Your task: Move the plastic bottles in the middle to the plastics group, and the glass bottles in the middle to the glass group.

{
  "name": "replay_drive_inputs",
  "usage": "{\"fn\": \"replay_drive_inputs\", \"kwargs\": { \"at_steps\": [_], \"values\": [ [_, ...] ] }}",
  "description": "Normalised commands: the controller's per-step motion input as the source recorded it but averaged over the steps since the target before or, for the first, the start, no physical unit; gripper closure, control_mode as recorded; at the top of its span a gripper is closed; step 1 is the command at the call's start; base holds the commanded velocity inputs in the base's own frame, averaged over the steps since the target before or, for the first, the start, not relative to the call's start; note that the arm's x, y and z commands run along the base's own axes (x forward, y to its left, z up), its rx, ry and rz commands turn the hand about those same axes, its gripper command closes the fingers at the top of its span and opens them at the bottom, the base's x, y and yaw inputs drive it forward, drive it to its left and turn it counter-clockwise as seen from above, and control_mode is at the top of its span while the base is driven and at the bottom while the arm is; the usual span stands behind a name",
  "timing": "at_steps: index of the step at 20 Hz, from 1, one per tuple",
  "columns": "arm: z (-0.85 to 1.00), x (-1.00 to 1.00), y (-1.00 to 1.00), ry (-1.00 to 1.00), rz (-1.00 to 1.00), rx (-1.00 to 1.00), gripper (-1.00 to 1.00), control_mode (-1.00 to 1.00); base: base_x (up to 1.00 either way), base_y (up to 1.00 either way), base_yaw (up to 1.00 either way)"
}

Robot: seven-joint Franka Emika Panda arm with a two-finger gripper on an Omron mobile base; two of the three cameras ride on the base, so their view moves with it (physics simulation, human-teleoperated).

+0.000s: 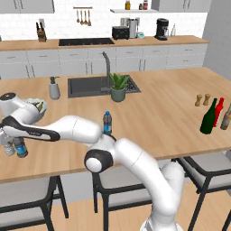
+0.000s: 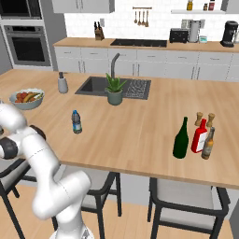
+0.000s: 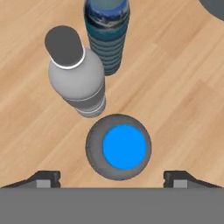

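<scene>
My gripper (image 3: 113, 177) points straight down over a small plastic bottle (image 3: 124, 146) with a blue cap. The fingertips (image 3: 48, 177) stand wide of its sides, open and apart from it. Close beside it stand a pale grey bottle (image 3: 76, 81) with a dark cap and a ribbed blue-labelled bottle (image 3: 106, 35). In the left base view the gripper (image 1: 16, 139) hangs over these bottles (image 1: 20, 149) at the counter's front left. Another small plastic bottle (image 1: 107, 122) (image 2: 76, 122) stands mid-counter. The green glass bottle (image 1: 209, 117) (image 2: 181, 138) stands next to the red bottle (image 1: 219, 108) (image 2: 200, 136) and the brown bottle (image 1: 225, 118) (image 2: 207, 144).
A fruit bowl (image 1: 34, 104) (image 2: 27, 98) sits just behind the arm. Grey soap dispenser (image 1: 54, 89) (image 2: 62, 84), sink (image 1: 88, 85) and potted plant (image 1: 118, 88) (image 2: 114, 91) lie farther back. Two wooden shakers (image 1: 202, 99) (image 2: 204, 119) stand behind the glass bottles. Stools line the counter's near edge.
</scene>
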Motion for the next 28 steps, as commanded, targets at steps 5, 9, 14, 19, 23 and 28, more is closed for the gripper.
{"fn": "replay_drive_inputs", "kwargs": {
  "at_steps": [5, 9, 14, 19, 23, 28],
  "values": [
    [-0.01, -0.04, 0.00, 0.00, 0.00, 0.00, -1.00, -1.00, 0.00, 0.00, 0.00],
    [0.11, -0.75, -0.32, -0.11, 0.00, 0.05, -1.00, -1.00, 0.00, 0.00, 0.00],
    [0.00, -1.00, -0.78, -0.18, 0.00, 0.17, -1.00, -1.00, 0.00, 0.00, 0.00],
    [-0.16, -1.00, -0.94, -0.19, 0.00, 0.15, -1.00, -1.00, 0.00, 0.00, 0.00],
    [-0.74, -1.00, -1.00, -0.35, 0.00, 0.19, -1.00, -1.00, 0.00, 0.00, 0.00],
    [-1.00, -1.00, -1.00, -0.39, 0.00, 0.30, -1.00, -1.00, 0.00, 0.00, 0.00]
  ]
}}
